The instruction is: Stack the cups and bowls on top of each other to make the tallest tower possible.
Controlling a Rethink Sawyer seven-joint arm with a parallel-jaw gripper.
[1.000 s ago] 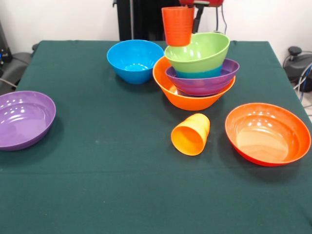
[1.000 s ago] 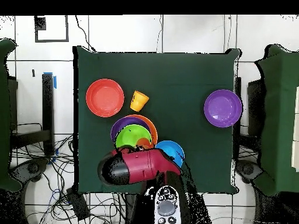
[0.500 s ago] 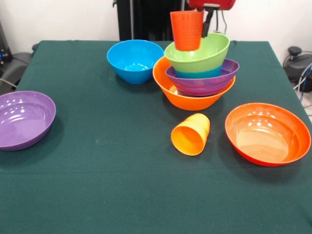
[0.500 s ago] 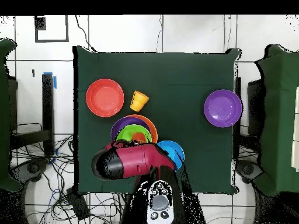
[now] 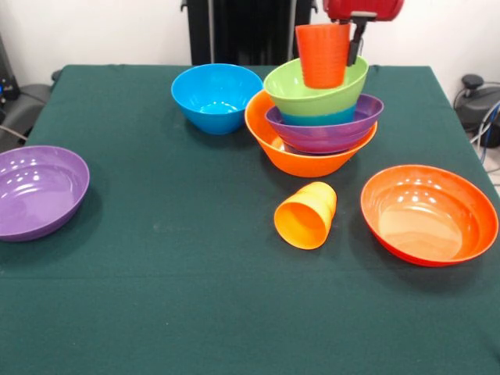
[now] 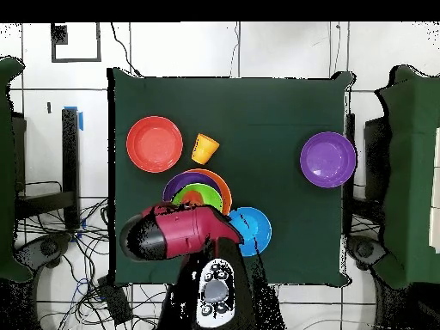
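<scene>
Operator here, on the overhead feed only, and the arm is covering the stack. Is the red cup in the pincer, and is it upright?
Observer: Yes. From the front, the pincer holds the red cup upright over the green bowl.
Operator: Is that green bowl sitting level?
Observer: No. It tilts, with its rim higher toward the right of the front picture. It sits on a blue bowl nested in the purple bowl, inside the big orange bowl.
Operator: Has the cup touched down in it?
Observer: I cannot tell. Its base shows low against the green bowl's inside, but no view shows whether they touch.
</scene>
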